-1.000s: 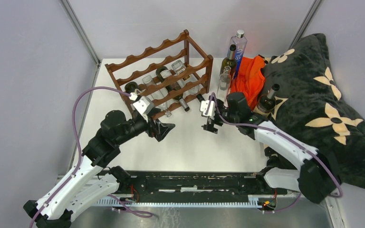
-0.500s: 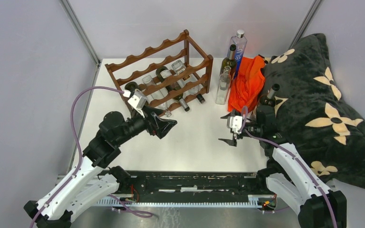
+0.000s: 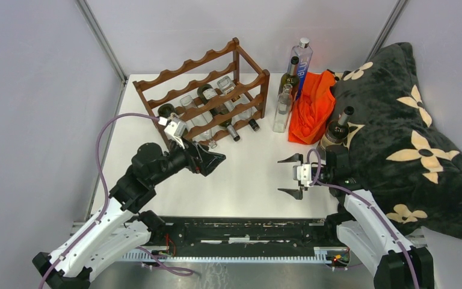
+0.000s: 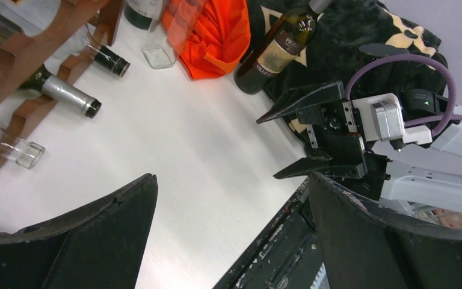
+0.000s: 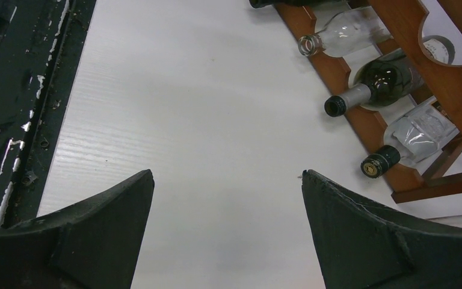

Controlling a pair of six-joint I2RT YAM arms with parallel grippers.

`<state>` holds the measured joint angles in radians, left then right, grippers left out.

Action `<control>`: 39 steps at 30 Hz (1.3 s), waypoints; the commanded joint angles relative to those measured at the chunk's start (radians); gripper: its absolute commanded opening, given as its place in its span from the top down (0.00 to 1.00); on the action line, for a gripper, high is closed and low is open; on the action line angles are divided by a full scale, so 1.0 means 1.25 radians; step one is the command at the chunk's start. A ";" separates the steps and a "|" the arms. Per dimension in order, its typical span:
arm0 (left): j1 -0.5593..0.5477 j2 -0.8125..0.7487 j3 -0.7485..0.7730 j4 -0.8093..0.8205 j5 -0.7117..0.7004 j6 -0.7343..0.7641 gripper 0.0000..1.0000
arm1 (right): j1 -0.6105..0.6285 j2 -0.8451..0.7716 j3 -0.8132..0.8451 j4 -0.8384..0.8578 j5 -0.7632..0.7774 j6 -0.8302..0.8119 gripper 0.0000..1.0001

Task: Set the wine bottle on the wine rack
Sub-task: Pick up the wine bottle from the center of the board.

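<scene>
The reddish-brown wine rack (image 3: 207, 90) stands at the back left of the table and holds several bottles lying on its lower tiers. A dark wine bottle (image 3: 335, 131) with a pale label leans against the black blanket, just behind my right wrist; it also shows in the left wrist view (image 4: 280, 48). My right gripper (image 3: 281, 176) hovers open over bare table at the near right, pointing left, nothing between its fingers (image 5: 227, 172). In front of the rack my left gripper (image 3: 215, 159) is open and holds nothing (image 4: 233, 176). Both grippers are apart from the bottle.
A dark bottle (image 3: 289, 75), a tall clear bottle (image 3: 301, 60) and a small clear bottle (image 3: 283, 108) stand right of the rack. An orange cloth (image 3: 311, 105) lies beside them. The flower-patterned black blanket (image 3: 397, 132) fills the right side. Bottle necks (image 5: 335, 105) stick out of the rack.
My right arm has drawn back from beside the rack to the near right, its gripper now pointing left. The left gripper has turned almost in place. Both stayed open.
</scene>
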<state>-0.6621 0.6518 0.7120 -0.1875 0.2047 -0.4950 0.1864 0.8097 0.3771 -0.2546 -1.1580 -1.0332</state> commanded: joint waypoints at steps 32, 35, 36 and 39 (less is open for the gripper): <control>0.003 -0.198 -0.114 0.174 0.148 -0.084 0.00 | -0.065 0.037 0.017 -0.080 0.007 -0.149 0.02; 0.003 -0.215 -0.122 0.166 0.144 -0.083 0.00 | -0.066 0.046 0.015 -0.082 0.016 -0.153 0.02; 0.003 -0.219 -0.124 0.166 0.142 -0.083 0.00 | -0.066 0.049 0.017 -0.086 0.019 -0.158 0.02; 0.003 -0.217 -0.127 0.170 0.139 -0.086 0.00 | -0.066 0.045 0.022 -0.101 0.032 -0.177 0.02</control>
<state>-0.6624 0.3866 0.5556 -0.0013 0.3611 -0.5793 0.1089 0.8688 0.3691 -0.3653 -1.1309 -1.2057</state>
